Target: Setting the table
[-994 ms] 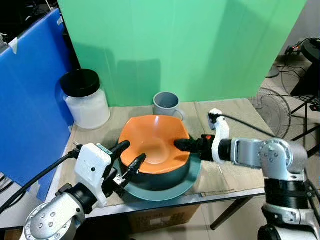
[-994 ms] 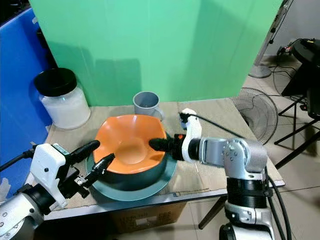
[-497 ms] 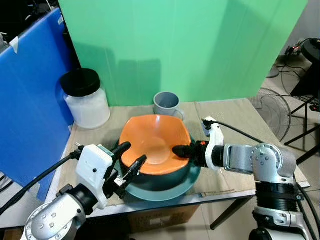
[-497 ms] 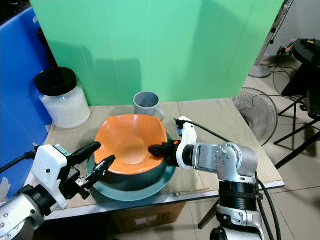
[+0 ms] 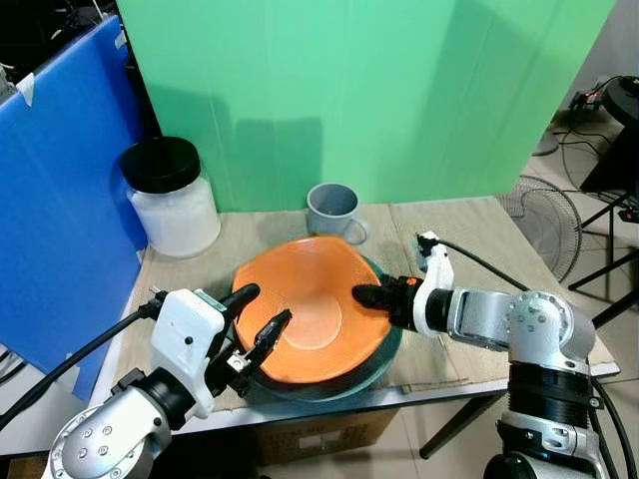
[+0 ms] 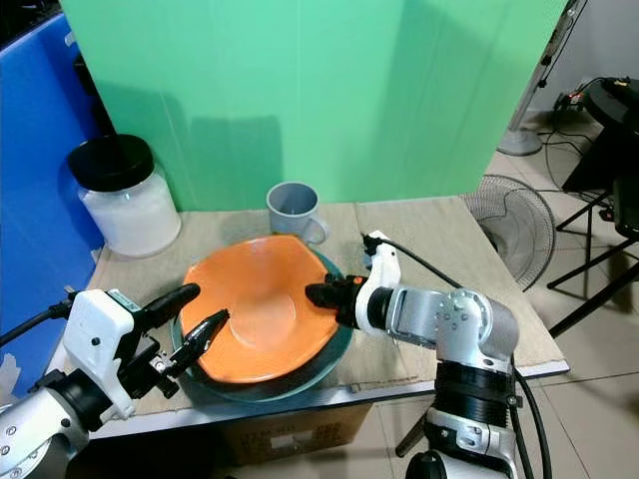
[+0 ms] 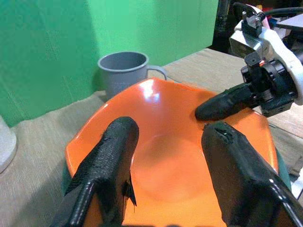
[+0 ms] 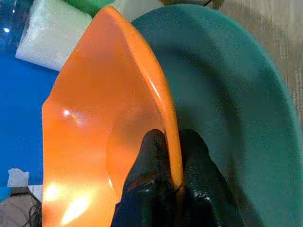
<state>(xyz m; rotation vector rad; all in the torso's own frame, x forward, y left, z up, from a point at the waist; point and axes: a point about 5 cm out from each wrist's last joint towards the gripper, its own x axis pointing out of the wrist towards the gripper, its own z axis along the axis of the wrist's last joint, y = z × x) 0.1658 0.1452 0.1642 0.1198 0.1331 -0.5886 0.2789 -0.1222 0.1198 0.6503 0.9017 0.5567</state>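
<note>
An orange bowl [image 5: 305,319] rests tilted on a dark teal plate [image 5: 389,339] at the table's front middle. Its inside faces the front left. My right gripper [image 5: 364,296] is shut on the bowl's right rim; the right wrist view shows the black fingers [image 8: 154,156] pinching that rim [image 8: 170,137] above the plate [image 8: 227,94]. My left gripper [image 5: 265,307] stands open at the bowl's front left edge. Its two fingers [image 7: 118,142] are spread over the bowl [image 7: 165,156] and hold nothing.
A grey mug [image 5: 332,210] stands just behind the plate. A white jar with a black lid [image 5: 170,200] is at the back left. A blue board [image 5: 50,200] borders the table's left side, a green screen its back. A fan [image 5: 544,215] stands on the floor to the right.
The orange bowl sat level over the plate before; it now tips toward the front left with its right rim held up. My right gripper moved slightly down. The left gripper stayed put.
</note>
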